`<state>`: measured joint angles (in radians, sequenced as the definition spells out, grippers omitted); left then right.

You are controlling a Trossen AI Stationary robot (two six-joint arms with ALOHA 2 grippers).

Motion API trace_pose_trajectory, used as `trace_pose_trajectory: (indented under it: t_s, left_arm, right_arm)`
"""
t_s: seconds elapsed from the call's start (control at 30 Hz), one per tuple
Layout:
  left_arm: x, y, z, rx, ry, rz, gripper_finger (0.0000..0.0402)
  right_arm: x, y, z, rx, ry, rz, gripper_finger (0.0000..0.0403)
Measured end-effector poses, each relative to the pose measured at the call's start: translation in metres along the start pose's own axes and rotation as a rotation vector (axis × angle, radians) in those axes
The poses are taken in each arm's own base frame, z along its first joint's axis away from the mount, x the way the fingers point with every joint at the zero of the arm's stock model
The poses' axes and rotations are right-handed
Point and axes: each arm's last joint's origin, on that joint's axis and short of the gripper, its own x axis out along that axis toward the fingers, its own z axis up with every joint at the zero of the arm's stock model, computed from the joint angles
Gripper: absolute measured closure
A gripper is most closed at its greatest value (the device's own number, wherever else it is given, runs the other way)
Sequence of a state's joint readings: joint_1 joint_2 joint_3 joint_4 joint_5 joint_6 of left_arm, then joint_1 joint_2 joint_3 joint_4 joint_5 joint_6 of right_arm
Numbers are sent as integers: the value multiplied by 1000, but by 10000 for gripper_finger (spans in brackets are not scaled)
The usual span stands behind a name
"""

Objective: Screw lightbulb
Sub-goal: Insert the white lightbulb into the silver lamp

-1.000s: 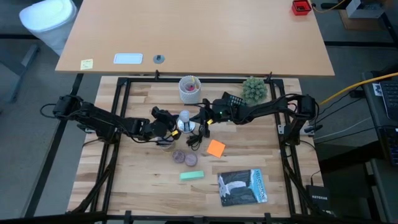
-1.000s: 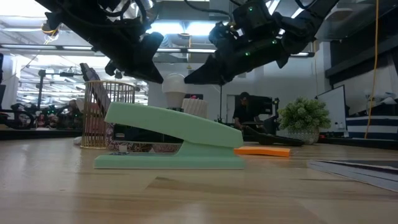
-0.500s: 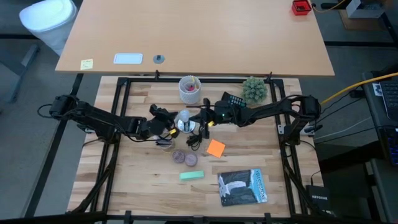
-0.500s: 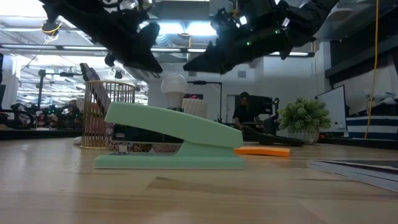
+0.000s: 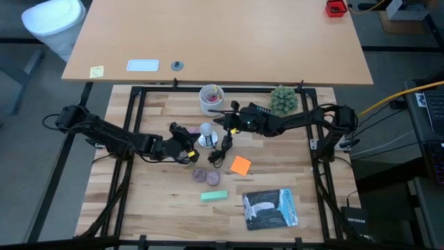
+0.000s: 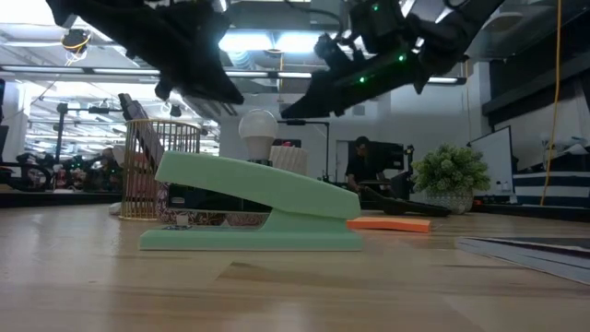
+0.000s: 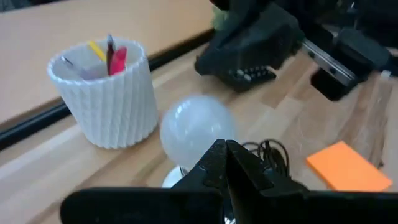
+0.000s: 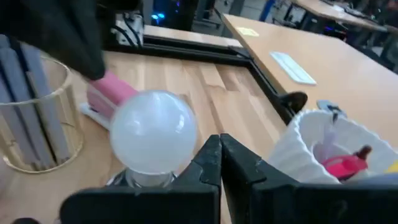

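The white lightbulb [image 5: 206, 129] stands upright with its base in the round silvery socket disc [image 5: 206, 142], and a black cord [image 5: 220, 151] trails from the disc. In the low view the lightbulb [image 6: 258, 129] stands free between both arms. My left gripper [image 5: 187, 141] is shut just to the left of the bulb, which shows ahead of it in the left wrist view [image 7: 198, 127]. My right gripper [image 5: 220, 122] is shut just to the right and far side of the bulb, which also shows in the right wrist view [image 8: 153, 130]. Neither gripper touches the bulb.
A white cup of pens [image 5: 211, 98] stands behind the bulb. A gold wire holder [image 5: 184, 159] stands under my left arm. An orange pad [image 5: 241, 165], two round discs [image 5: 206, 176], a mint stapler [image 5: 214, 196] and a book [image 5: 270, 209] lie nearer. A plant [image 5: 283, 101] stands at the far right.
Both grippers have drawn back from the bulb and risen. My right gripper has gone toward the far edge and my left gripper a little toward the near edge. The bulb has stayed upright on the socket disc.
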<state>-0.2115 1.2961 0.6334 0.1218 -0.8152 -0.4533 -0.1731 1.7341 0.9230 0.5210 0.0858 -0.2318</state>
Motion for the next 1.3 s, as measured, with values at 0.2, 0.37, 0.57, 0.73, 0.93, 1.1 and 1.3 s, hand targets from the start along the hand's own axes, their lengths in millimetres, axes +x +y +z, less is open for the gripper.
trace_pose_trajectory:
  t_s: [0.2,0.37,0.57,0.73,0.93,1.1,1.3]
  left_arm:
    - [10,-2,-11,7,36,28,400]
    - [15,0,-13,11,45,48,400]
    - [19,5,-12,6,46,74,400]
    - [22,9,-11,1,49,98,400]
    - [27,15,-8,-19,47,124,400]
    - [30,19,-7,-29,47,142,400]
    - [28,19,-4,-2,34,150,400]
  right_arm:
    - [6,3,-10,43,26,48,396]
    - [6,5,-10,60,11,112,396]
    - [6,6,-10,104,9,161,396]
    - [6,7,-10,129,8,198,396]
    - [5,15,-8,135,1,253,396]
    - [4,25,-5,122,-11,277,396]
    - [1,25,2,107,-55,269,396]
